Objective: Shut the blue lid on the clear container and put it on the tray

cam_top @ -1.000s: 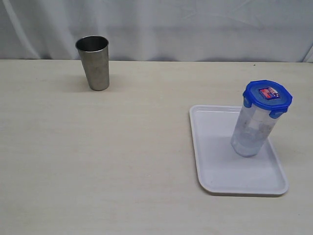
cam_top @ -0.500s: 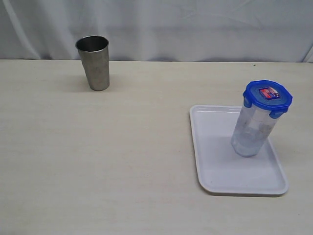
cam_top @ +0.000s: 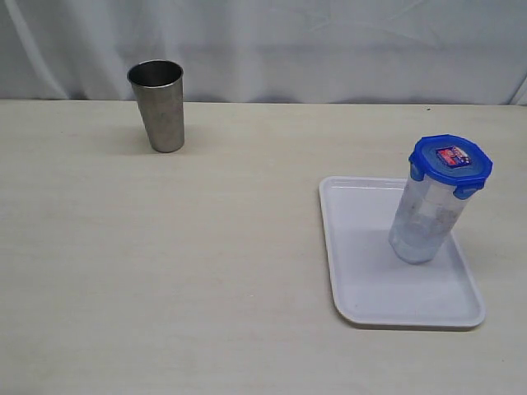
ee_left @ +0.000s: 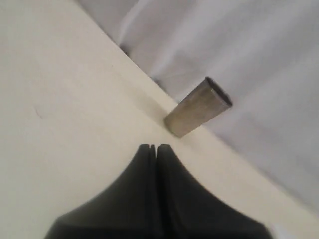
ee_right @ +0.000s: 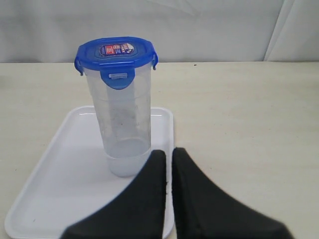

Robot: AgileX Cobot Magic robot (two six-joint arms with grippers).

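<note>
Both grippers clenched, empty: left gripper [ee_left: 155, 148] jaws pressed together above bare table [cam_top: 247, 247]; right gripper [ee_right: 168, 154] jaws nearly touching, short of clear container [cam_top: 424, 220].

No change in the objects over last second.

- Container upright on tray [cam_top: 362, 280], just 3 o'clock of tray centre.
- Blue lid [cam_top: 450, 159] seated on top, front flap looks snapped down.
- Tray at table's 4 o'clock, steel cup [cam_top: 160, 103] at 10 o'clock.

Judgement: task looks complete.

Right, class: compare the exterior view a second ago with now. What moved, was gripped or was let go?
Nothing has visibly changed. The clear container stands on the tray with the blue lid on it, and the steel cup stands apart on the table, as before.
</note>
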